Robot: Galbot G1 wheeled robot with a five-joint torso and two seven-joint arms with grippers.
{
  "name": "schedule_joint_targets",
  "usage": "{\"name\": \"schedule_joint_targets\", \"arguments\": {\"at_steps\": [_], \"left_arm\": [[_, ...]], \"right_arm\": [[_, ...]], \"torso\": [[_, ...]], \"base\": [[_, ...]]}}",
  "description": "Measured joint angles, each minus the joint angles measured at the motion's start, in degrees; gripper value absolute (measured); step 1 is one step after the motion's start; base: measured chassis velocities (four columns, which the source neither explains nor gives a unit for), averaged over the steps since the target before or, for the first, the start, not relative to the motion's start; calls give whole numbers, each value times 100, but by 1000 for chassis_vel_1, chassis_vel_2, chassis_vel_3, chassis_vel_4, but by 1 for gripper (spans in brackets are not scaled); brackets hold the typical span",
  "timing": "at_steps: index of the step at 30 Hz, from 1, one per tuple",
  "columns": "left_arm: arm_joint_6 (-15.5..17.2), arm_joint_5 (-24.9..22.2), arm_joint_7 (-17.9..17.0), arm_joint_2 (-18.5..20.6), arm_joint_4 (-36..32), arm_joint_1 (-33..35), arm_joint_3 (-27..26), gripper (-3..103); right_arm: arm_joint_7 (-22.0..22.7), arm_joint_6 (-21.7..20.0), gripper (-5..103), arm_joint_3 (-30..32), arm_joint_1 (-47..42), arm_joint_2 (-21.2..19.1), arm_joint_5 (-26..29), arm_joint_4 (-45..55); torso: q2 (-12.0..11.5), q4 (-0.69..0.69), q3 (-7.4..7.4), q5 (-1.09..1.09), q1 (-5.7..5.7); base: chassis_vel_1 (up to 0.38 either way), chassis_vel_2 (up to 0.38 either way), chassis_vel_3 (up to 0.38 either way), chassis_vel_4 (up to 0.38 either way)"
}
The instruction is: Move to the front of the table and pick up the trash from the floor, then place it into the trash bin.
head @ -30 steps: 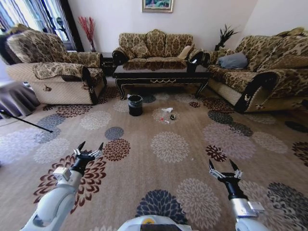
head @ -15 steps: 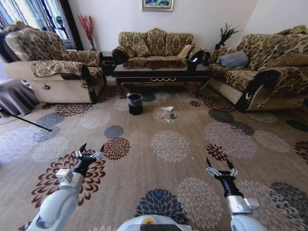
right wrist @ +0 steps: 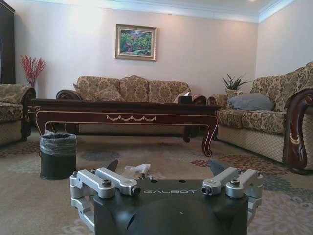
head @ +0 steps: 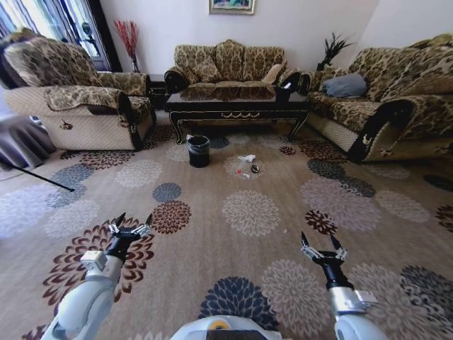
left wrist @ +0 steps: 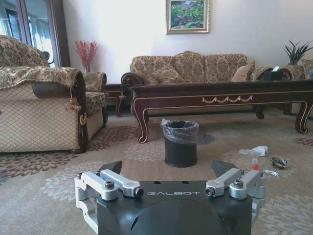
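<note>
**K:** Living room, beige-tan carpet with round floral medallions [head: 212, 241], patterned sofas on three sides. Long low glossy dark wood coffee table with gold scroll trim [head: 237, 110] at 12 o'clock, far end. Robot's well short of it.

**M:** Trash location?

**K:** Small litter cluster [head: 246, 164] on the carpet just in front of the table, roughly 12 to 1 o'clock in the head view: crumpled white tissue [left wrist: 255, 151], something with a red cap [left wrist: 255, 167] and small scraps beside it. Can't resolve any long axis from here. Small black round bin with a thin liner [head: 199, 152] sits near it at 9 o'clock of the litter, by the table's left leg, apart from the trash.

**M:** Grippers?

**K:** Left gripper [head: 130, 223] low at 7 o'clock, right gripper [head: 323, 248] low at 5 o'clock. Both with fingers spread, holding nothing, both pointing at the table.

**M:** Which arm's nearer?

**K:** Judgement call: litter lies dead ahead of both, well apart from either. From the left wrist camera it's offset to the right of the bin; from the right wrist camera the tissue [right wrist: 138, 169] shows just above the gripper body, nearly centred. So right arm looks better lined up. Step in hand is the approach drive; no pick possible from this range.
</note>
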Motion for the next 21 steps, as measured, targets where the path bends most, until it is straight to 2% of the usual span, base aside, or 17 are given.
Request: {"name": "schedule_joint_targets", "arguments": {"at_steps": [6,21], "left_arm": [[2,31,-2,88,-11,-10,19,100],[-62,-37,4,102,111,-50,31,100]], "right_arm": [[-71,158,100,52,-89,-29,-292,-72],[-88,207,100,151,-369,114,-494,238]], "torso": [[-142,0,-122,0,-3],[-476,0,-477,-1,-3]], "base": [[0,0,0,0],[0,0,0,0]]}}
